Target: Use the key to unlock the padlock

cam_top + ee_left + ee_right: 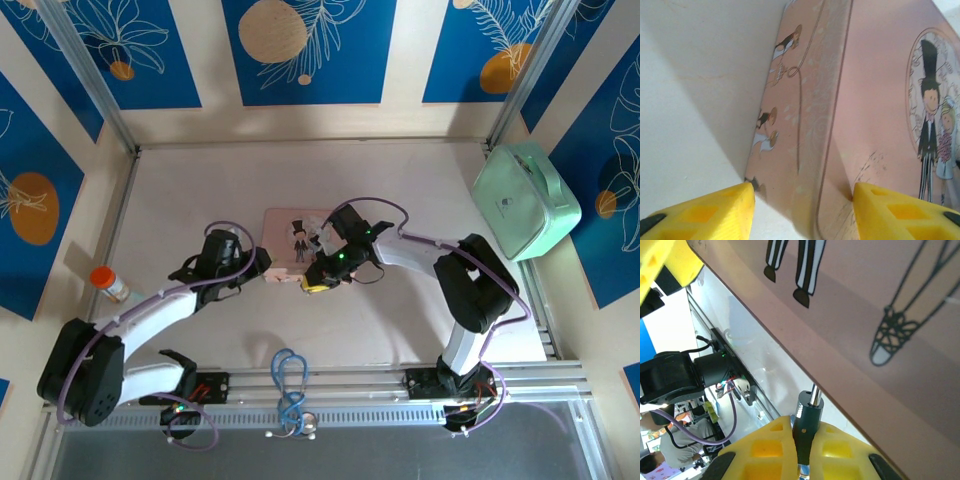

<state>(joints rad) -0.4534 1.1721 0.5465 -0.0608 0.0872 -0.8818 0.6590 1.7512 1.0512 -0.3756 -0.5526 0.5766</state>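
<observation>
The left gripper (803,189) stood with its yellow jaws apart, straddling the lower left corner of the flat pink rectangular tin (880,100) printed with a cartoon bride and groom. Whether the jaws pressed on the tin could not be told. In the overhead view the tin lay mid-frame on the pale tabletop (200,200).

The tiny dark padlock was too small to pick out there with any certainty. It was judged to sit at the tin's lower edge, in the right gripper's jaws. Such a lock would likely be light, rigid and smooth, prone to swing or skid when a key pushed at it. It would best be steadied by its body, with the keyhole left free.

There, the right gripper (804,437) was clamped on the dark body of the small padlock (807,412) with a bare metal shackle. In the right wrist view the shackle pointed up from the lower centre of the frame toward the tin's edge. Its tip was close to that edge, but contact could not be made out. The padlock looked small and stiff, and the hold on its body kept it steady for the key.
</observation>
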